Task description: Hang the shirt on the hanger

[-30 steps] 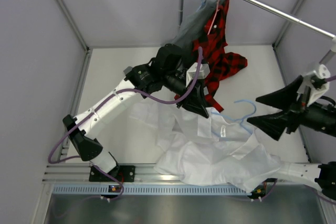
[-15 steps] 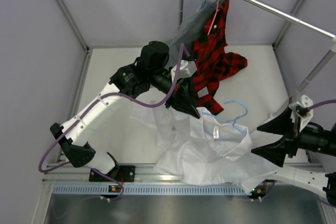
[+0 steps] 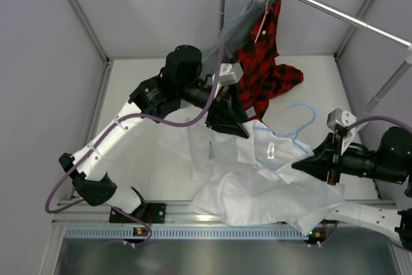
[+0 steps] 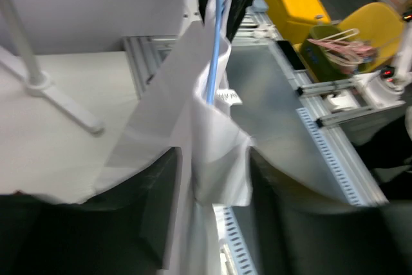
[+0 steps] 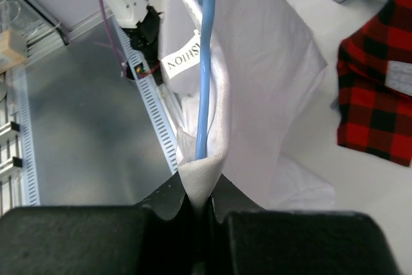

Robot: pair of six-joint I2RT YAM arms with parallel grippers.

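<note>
The large, wrinkled white collared fabric shirt (image 3: 257, 191) hangs crumpled above the white table (image 3: 136, 64), just in front of the hanging red-and-black plaid shirt (image 3: 264, 72). The thin light-blue wire hanger (image 5: 203, 62) runs through its collar. The left gripper (image 3: 242, 131), next to the plaid shirt's hem, has its fingers opening around white collar fabric. The right gripper (image 3: 297, 165), further forward and to the right of the plaid shirt, has its fingers pressed together on a shirt fold at the hanger wire.

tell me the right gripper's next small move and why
Probably ease the right gripper away from the left gripper, tugging the shirt along the hanger: it is pinched shut on a fabric fold where the blue bar runs in, and the left is letting go of the other side.
</note>
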